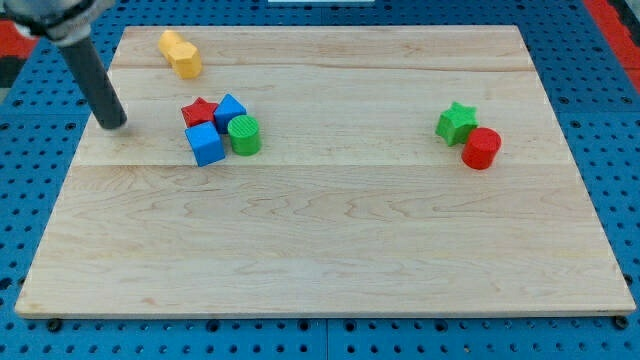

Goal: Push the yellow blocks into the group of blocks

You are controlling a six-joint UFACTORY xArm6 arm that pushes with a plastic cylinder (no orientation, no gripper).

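Yellow blocks (181,54) lay joined at the far left, apart from the group (221,129) of red star, blue blocks and green cylinder, while my tip (113,124), holding nothing, stood left of that group, needing to round behind them.

Open board btwn yellow block (181,53) & red star (199,110).

Two yellow blocks (180,53), two blue (216,130), two red (481,148), two green (456,122)
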